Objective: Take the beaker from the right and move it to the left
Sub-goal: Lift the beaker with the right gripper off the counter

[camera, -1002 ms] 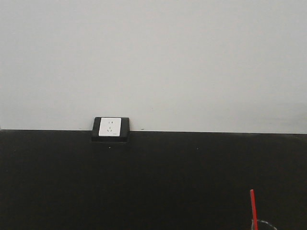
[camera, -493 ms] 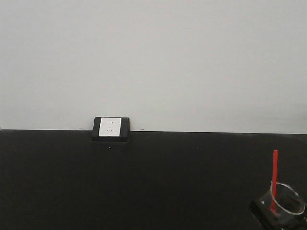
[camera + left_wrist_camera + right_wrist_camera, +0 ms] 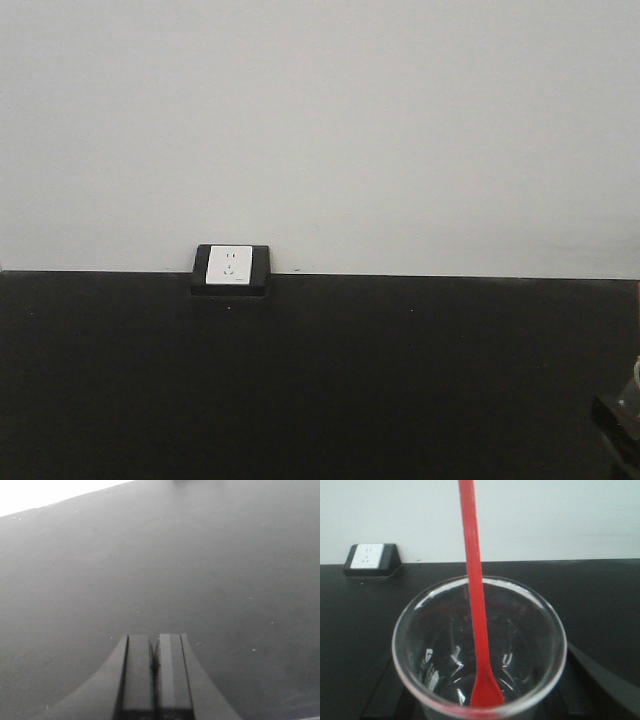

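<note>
A clear glass beaker point(image 3: 435, 645) with a red stirrer point(image 3: 472, 580) standing in it fills the right wrist view. My right gripper point(image 3: 480, 700) is shut on the beaker, with a dark finger point(image 3: 600, 680) showing on each side. In the front view only the gripper's edge point(image 3: 618, 420) and a sliver of the beaker point(image 3: 635, 385) show at the far right, above the black table point(image 3: 320, 380). My left gripper point(image 3: 155, 639) is shut and empty, low over the bare table point(image 3: 150, 555).
A white wall socket in a black housing point(image 3: 232, 268) sits at the table's back edge against the white wall; it also shows in the right wrist view point(image 3: 370, 559).
The beaker with the red stirrer came up into the front view at the lower right in my right gripper, then moved right, nearly out of frame.
</note>
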Tool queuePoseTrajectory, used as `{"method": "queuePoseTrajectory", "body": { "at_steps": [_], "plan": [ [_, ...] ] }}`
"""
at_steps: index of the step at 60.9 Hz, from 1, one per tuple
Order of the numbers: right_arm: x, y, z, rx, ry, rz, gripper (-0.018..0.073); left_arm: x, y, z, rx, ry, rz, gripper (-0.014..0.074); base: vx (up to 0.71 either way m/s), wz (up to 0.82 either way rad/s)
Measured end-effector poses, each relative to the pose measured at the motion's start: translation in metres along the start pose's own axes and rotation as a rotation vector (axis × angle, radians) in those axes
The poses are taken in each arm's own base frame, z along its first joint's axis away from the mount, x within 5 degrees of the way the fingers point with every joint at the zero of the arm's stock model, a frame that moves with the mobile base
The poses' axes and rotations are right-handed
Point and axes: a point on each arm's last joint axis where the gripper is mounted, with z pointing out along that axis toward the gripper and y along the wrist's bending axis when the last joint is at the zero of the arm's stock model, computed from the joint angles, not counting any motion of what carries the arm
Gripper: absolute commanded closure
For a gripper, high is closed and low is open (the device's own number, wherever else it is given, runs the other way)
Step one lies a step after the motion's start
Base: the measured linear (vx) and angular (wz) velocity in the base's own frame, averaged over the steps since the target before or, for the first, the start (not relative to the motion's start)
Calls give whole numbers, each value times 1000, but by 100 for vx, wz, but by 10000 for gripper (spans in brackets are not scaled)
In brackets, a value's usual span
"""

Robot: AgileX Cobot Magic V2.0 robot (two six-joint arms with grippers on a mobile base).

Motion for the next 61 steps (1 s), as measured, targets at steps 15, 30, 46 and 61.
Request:
{"method": "queuePoseTrajectory", "body": {
  "at_steps": [15, 30, 46, 61],
  "plan": [
    [-20, 5, -41, 9, -159, 36, 563, 0, 0, 0, 0, 0, 0, 603, 0, 0],
    [-25, 5, -55, 23, -207, 57, 563, 0, 0, 0, 0, 0, 0, 603, 0, 0],
    [-24, 4, -55, 27, -205, 58, 563, 0, 0, 0, 0, 0, 0, 603, 0, 0],
    [-24, 4, -55, 28, -204, 59, 563, 0, 0, 0, 0, 0, 0, 603, 0, 0]
  ]
}}
